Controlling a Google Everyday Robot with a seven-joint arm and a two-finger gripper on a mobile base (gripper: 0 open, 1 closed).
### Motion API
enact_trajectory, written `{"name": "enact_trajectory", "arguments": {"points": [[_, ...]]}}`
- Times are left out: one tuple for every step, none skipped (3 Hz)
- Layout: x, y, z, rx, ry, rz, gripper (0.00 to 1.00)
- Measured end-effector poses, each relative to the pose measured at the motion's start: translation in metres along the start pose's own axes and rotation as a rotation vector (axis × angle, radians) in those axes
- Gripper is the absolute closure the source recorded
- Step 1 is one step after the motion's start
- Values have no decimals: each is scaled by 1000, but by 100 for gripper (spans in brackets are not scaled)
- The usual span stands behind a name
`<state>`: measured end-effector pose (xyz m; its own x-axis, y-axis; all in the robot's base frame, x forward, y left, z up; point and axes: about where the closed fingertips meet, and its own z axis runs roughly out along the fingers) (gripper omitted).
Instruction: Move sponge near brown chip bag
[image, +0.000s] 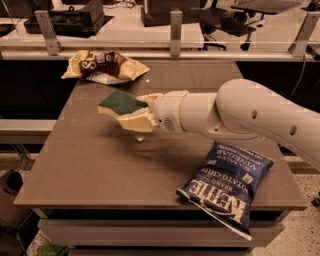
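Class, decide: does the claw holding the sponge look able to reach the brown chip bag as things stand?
Probably yes: the claw, shut on the sponge, hangs over the table, and nothing stands between it and the brown chip bag.

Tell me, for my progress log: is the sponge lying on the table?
No, the gripper, over the middle of the table, holds the sponge lifted off it.

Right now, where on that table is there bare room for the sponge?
The gripper, shut on the sponge, hangs over the table, back left. Bare: the strip between it and the brown chip bag, and the front left. The blue Kettle bag crowds the front right.
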<state>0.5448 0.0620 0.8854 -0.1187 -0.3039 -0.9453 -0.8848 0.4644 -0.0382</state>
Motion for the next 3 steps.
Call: {"name": "enact_trajectory", "arguments": {"points": [[-10,-48,-11,146,34,24,100],[-34,-74,-14,207,93,-15,100],[-42,-106,-6,229,172,-28,100]]}}
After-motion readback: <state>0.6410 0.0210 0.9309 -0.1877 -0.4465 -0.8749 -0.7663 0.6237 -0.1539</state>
